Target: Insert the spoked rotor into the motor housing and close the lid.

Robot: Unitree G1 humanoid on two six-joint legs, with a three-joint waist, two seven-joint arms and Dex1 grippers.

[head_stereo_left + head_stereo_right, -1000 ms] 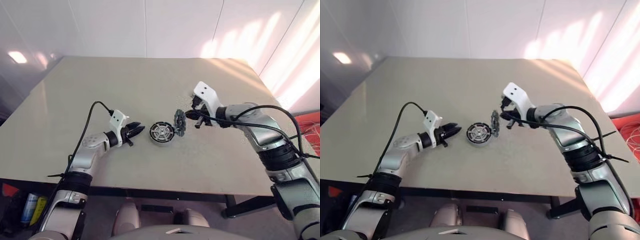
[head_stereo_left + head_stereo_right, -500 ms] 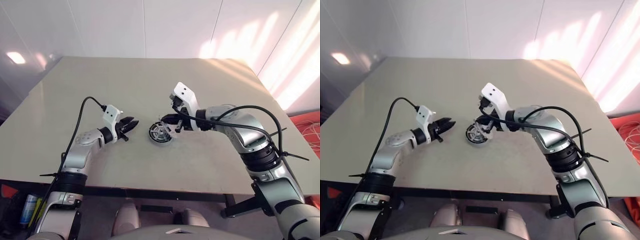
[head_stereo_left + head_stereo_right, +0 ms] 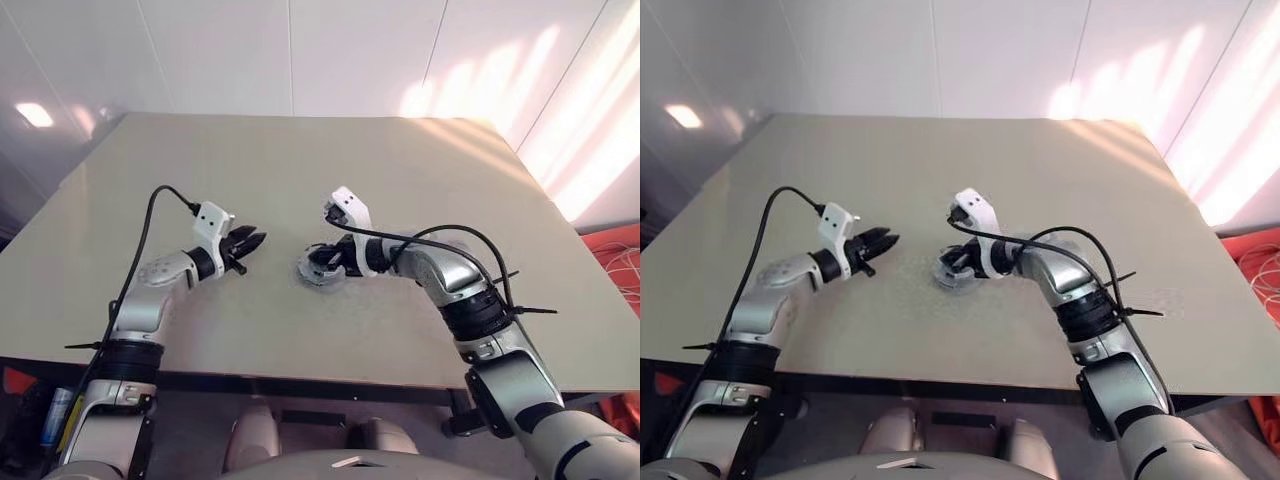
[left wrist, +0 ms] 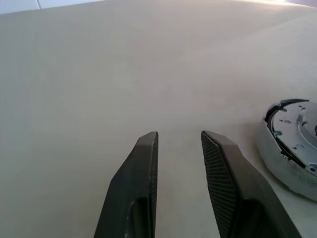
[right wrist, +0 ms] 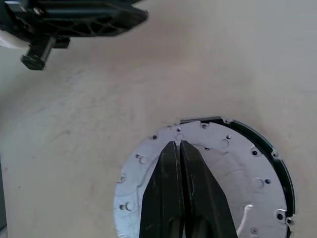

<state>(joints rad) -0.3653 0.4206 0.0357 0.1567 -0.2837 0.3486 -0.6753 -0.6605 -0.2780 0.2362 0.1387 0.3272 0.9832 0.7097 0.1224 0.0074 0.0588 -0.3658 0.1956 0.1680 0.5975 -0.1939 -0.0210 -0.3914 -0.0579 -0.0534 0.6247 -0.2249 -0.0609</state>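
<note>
Right gripper (image 5: pixel 179 148), black fingers pressed together and holding nothing, rests its tips on the lid (image 5: pixel 218 183), a flat silvery perforated disc lying closed over the motor housing (image 4: pixel 277 158) at frame centre. Left gripper (image 4: pixel 179 141) stands partly open, empty, over the matte beige table (image 3: pixel 300 170).

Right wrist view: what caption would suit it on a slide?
Shut right gripper pressing on the closed grey lid on the beige table.

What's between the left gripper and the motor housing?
Nothing: bare table separates the open left gripper from the motor housing, clear in the left eye view; the left wrist view shows the same bare stretch.
</note>
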